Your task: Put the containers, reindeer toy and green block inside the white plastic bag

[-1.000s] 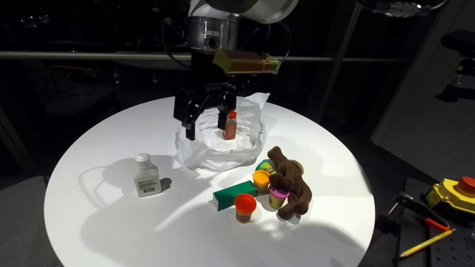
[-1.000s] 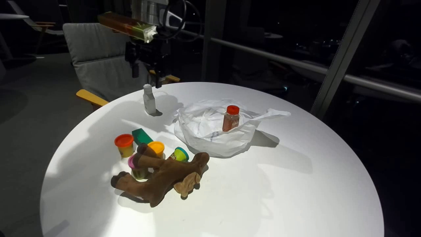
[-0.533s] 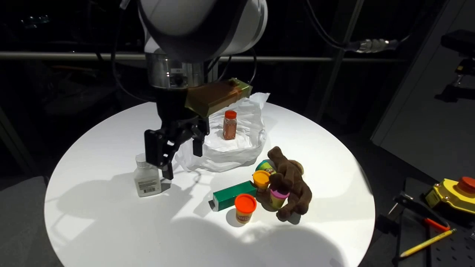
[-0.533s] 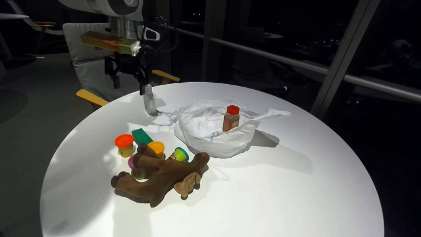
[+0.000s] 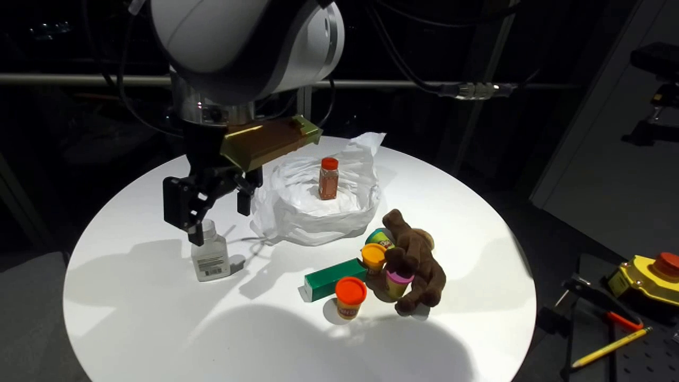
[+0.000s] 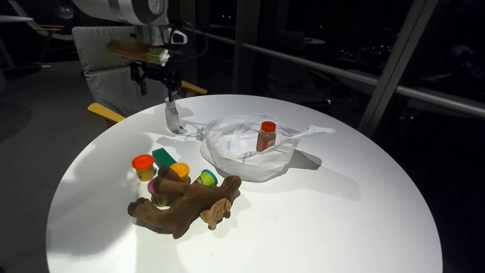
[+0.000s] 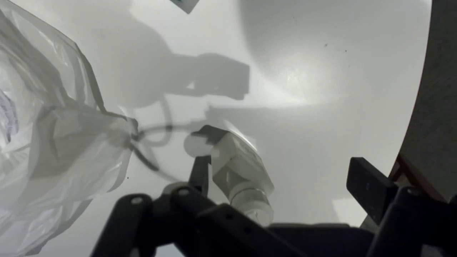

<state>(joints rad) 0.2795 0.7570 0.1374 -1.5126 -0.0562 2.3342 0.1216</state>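
White robot arm [image 5: 196, 40], now shifted toward the small clear white-capped bottle [image 5: 211, 260], upright on the round white counter [image 5: 180, 339] near the wrinkled white plastic bag [image 5: 323, 226]; jaws spread; grey fabric armchair [image 6: 101, 81] and dark windows [image 6: 322, 26] beyond.

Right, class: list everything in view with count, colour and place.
round table: 1, white, centre
white plastic bag: 1, white, on table
red-capped bottle: 1, reddish, inside bag
white-capped bottle: 1, whitish, on table
lidded pots: 4, lids orange-red, yellow-orange, purple, teal, on table
reindeer toy: 1, brown, beside pots
green block: 1, green, beside pots
armchair: 1, grey, beside table
pencil: 1, yellow, off table
red-topped box: 1, yellow, off table
unidentified item: 1, orange, near pencil
railing: 1, grey, background
far furniture: count unclear, dim, background
arm: 1, white, above table
gripper: 1, black, open, near white-capped bottle
wrist housing: 1, yellow-brown, above gripper
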